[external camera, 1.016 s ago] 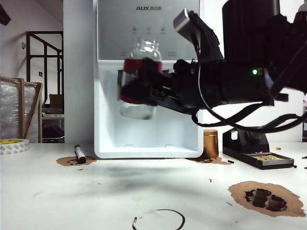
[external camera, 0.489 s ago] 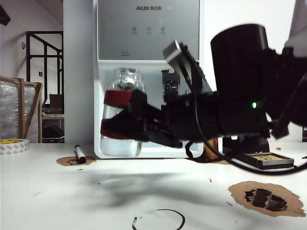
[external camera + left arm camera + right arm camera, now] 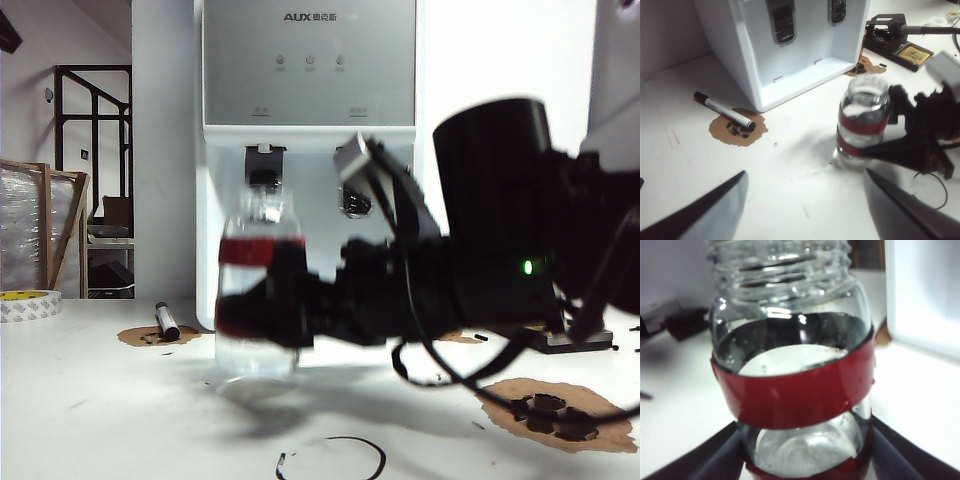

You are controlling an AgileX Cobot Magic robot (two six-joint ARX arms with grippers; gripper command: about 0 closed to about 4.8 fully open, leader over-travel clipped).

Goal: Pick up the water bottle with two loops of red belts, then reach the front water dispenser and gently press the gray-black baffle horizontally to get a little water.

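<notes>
So the water dispenser fills the upper middle, its gray-black baffle untouched right now. Right gripper clamps the water bottle at centre, base at the table; water's already inside, so probably finishing. Left gripper hangs wide, empty.

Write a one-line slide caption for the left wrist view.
Right gripper clamps the red-banded water bottle upright by the white water dispenser; left gripper open in the foreground.
</notes>
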